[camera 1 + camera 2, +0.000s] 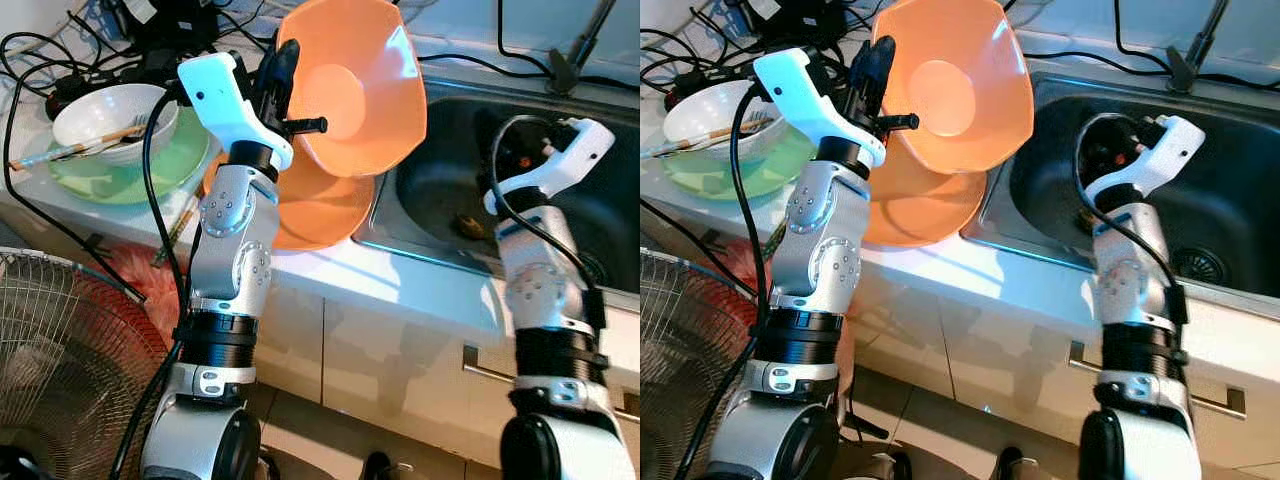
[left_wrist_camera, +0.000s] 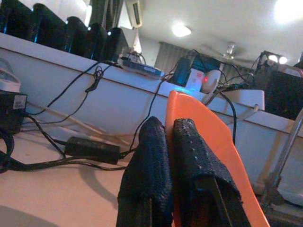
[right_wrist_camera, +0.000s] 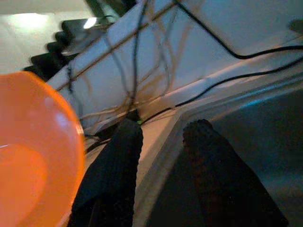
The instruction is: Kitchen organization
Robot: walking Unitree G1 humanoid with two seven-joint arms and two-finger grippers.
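1. Left eye view: the left gripper point(image 1: 281, 72) pinches the rim of an orange bowl point(image 1: 355, 85), which it holds tilted and lifted, its hollow facing the camera. Just below the gripper a second orange dish point(image 1: 318, 208) lies on the counter point(image 1: 400, 282), near the front edge. The grip is on the rim alone, so the bowl could swing or slip out, I judge, and drop onto the dish under it or off the counter.

2. Right eye view: the right gripper point(image 1: 1112, 140) hangs over the sink point(image 1: 1230, 215), holding nothing, well to the side of the bowl. Beyond the left gripper, on its outer side, a white bowl point(image 1: 715, 118) with utensils sits on a green plate point(image 1: 735, 165), with cables point(image 1: 700, 60) behind. A wide sweep of the left arm could knock that stack or snag a cable.

3. Left wrist view: the two fingers point(image 2: 147, 175) are pressed narrow on the orange rim, one either side. The edge is thin and smooth; a quick turn could let it slide through.

4. Right wrist view: the fingers point(image 3: 113, 175) stand apart and empty, with the sink wall ahead and the orange bowl off to one side. If both arms close in together, the right one could bump the bowl and loosen the hold.
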